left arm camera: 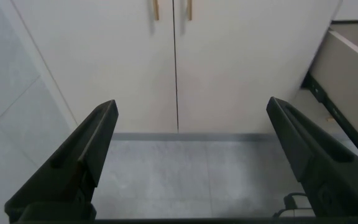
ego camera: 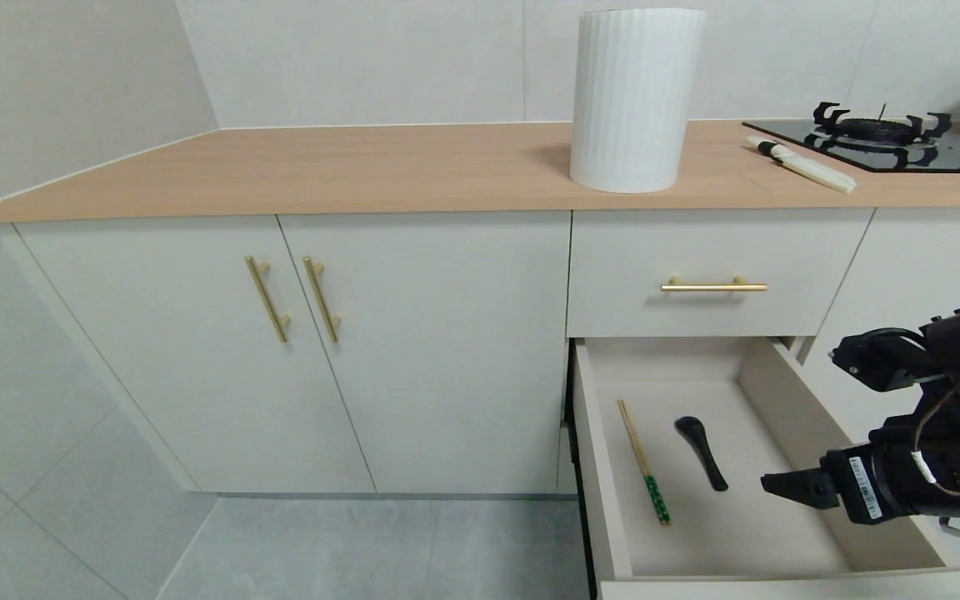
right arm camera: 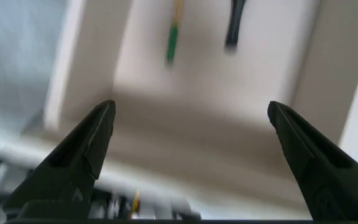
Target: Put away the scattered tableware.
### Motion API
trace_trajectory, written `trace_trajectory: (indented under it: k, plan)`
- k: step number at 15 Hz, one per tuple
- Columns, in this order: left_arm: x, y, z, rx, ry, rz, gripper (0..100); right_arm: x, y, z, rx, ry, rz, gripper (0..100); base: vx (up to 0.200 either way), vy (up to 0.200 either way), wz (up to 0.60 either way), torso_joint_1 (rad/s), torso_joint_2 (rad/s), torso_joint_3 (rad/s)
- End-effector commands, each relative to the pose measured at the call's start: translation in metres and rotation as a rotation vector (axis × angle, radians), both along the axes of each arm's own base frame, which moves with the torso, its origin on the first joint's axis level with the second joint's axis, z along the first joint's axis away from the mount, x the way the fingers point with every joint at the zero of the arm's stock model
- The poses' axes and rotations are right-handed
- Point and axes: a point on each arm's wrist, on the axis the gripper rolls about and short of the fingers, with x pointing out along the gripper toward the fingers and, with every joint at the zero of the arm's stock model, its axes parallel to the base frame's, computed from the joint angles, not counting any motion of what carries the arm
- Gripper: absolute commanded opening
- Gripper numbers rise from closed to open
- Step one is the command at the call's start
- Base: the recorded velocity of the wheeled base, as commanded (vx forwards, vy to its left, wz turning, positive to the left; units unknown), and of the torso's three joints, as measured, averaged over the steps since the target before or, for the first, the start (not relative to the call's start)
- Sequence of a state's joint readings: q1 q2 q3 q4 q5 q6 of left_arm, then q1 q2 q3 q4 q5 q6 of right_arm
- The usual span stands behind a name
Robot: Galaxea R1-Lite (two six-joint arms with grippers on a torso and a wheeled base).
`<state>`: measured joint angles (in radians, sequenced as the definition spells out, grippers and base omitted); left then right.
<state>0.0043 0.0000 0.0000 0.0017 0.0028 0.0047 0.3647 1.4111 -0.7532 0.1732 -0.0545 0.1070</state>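
Note:
The lower drawer [ego camera: 601, 467] is pulled out. Inside lie a pair of wooden chopsticks [ego camera: 643, 461] with green ends and a black spoon [ego camera: 702, 450], side by side and apart. My right gripper [ego camera: 798, 421] hangs open over the drawer's right side, holding nothing. Its wrist view looks down past the gripper [right arm camera: 190, 107] into the drawer [right arm camera: 82, 68], with the chopsticks [right arm camera: 174, 31] and the spoon [right arm camera: 235, 22] beyond the fingers. A white utensil with a black band [ego camera: 801, 164] lies on the counter beside the stove. My left gripper [left arm camera: 191, 104] is open and empty, low before the cabinet doors [left arm camera: 176, 62].
A tall white ribbed container [ego camera: 632, 98] stands on the wooden counter [ego camera: 363, 171]. A black gas stove [ego camera: 884, 137] is at the far right. Above the open drawer is a shut drawer with a gold handle [ego camera: 713, 287]. Grey floor tiles [left arm camera: 179, 174] lie below.

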Motion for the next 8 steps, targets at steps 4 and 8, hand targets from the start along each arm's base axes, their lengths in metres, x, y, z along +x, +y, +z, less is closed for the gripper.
trace_trajectory:
  k: [4, 8]
  plan:
    - [0.000, 0.000, 0.000, 0.000, 0.000, 0.001, 100, -0.026, 0.008, -0.014, -0.131, 0.189, 0.185, 100, 0.000, 0.000, 0.00, 0.000, 0.00, 0.000]
    - [0.000, 0.000, 0.000, 0.000, 0.000, 0.001, 100, -0.037, 0.011, -0.032, -0.232, 0.368, 0.358, 100, 0.000, 0.000, 0.00, 0.000, 0.00, 0.000]
